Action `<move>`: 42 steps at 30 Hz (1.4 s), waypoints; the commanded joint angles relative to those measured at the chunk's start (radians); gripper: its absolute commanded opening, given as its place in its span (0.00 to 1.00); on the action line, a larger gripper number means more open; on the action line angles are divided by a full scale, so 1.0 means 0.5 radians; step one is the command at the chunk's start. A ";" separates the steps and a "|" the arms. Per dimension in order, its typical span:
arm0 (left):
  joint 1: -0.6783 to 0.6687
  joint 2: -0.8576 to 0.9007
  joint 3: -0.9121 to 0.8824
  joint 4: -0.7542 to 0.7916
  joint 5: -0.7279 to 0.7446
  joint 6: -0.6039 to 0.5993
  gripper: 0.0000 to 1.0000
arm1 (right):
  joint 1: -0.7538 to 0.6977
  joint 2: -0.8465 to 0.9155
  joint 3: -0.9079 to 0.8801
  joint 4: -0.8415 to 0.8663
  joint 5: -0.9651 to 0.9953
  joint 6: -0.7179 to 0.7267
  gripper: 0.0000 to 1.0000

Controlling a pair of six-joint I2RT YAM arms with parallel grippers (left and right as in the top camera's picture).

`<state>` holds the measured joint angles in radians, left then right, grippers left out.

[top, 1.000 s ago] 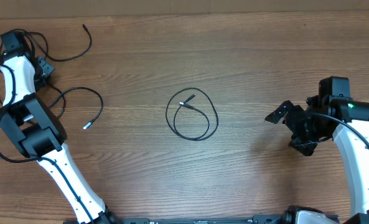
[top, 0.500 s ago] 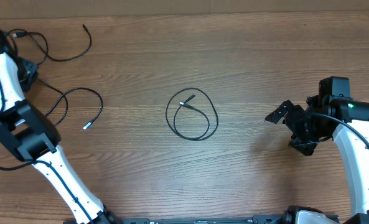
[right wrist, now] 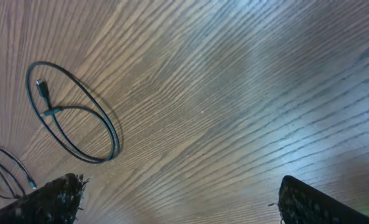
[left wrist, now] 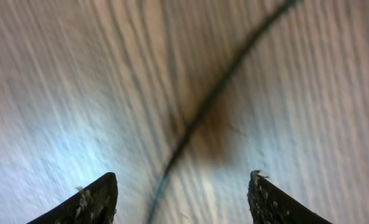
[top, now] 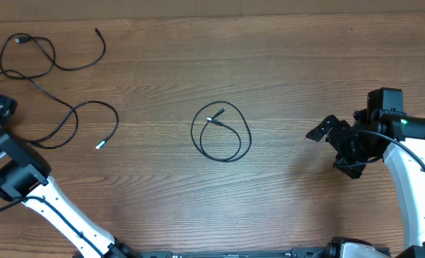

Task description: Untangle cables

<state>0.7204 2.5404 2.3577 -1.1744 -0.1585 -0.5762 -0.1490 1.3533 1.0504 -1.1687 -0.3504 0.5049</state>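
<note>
Currently the main hazard sits on the left side. The left pincer (left wrist: 181, 193) has its jaws apart and grips nothing, yet a blurred cable strand (left wrist: 203, 106) lies on the surface (top: 305, 64) between the tips. A finger that catches it on lift-off can drag it over its neighbour. The long cable (top: 20, 39) and the silver-tipped cable (top: 101, 145) appear to cross near the left edge, so a pull there risks a new tangle. The coiled cable (top: 213, 118) lies at the centre with its plug end inside its own loop; tugging one end may tighten a knot. The right pincer (right wrist: 183, 199) is wide open, empty and well apart from every cable.

Orientation, overhead view: the long cable runs diagonally from the far left corner toward the near side. The silver tip points toward the near edge. The coil is nearly round, with no marked long axis.
</note>
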 commanded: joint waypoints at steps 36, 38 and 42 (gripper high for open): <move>0.188 0.036 -0.427 0.154 0.573 -0.389 0.05 | -0.006 -0.002 -0.022 -0.022 0.026 0.007 1.00; 0.188 0.035 -0.419 0.159 0.567 -0.370 0.12 | -0.006 -0.002 -0.022 -0.023 0.026 0.007 1.00; 0.192 0.035 -0.351 0.150 0.546 -0.237 0.46 | -0.006 -0.002 -0.023 -0.031 0.026 0.007 1.00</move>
<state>0.8143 2.5172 2.1887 -1.0828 0.1181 -0.7387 -0.1490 1.3533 1.0504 -1.1835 -0.3500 0.5045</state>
